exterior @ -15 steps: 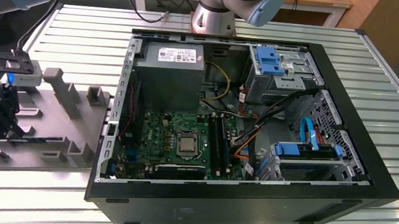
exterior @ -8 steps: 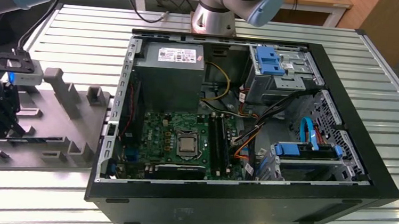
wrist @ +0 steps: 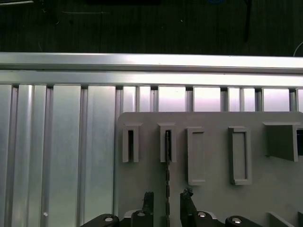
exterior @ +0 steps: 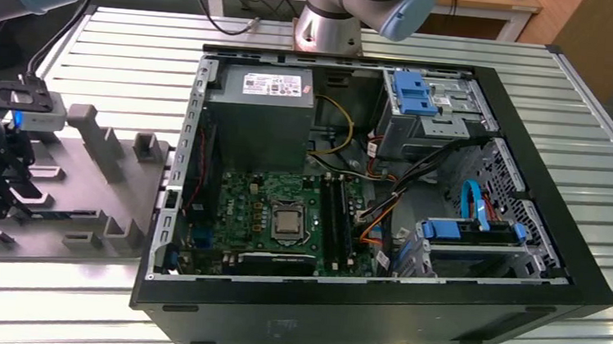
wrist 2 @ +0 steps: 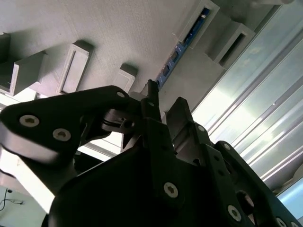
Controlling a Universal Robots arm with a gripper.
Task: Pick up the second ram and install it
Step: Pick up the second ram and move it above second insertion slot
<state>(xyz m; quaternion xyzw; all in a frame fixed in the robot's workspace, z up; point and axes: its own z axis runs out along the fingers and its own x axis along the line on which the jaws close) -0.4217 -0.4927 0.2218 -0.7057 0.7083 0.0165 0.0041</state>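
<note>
End effector (wrist: 167,196) poised low over grey tray (wrist: 213,198) at exterior view's left. Its fingers (wrist: 148,201) are apart, straddling second ram (wrist: 167,156), not clamped on it. Ram stands edge-on in tray slot, not yet lifted. Open computer case (exterior: 383,309) sits right beside tray, toward exterior view's right on slatted metal tabletop (exterior: 595,121). Judged: grasp not made; lift, carry and seating in motherboard sockets (exterior: 331,215) all left.

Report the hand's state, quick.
Hand: open, straddling the second ram, which stands edge-on in the grey tray; nothing held.
</note>
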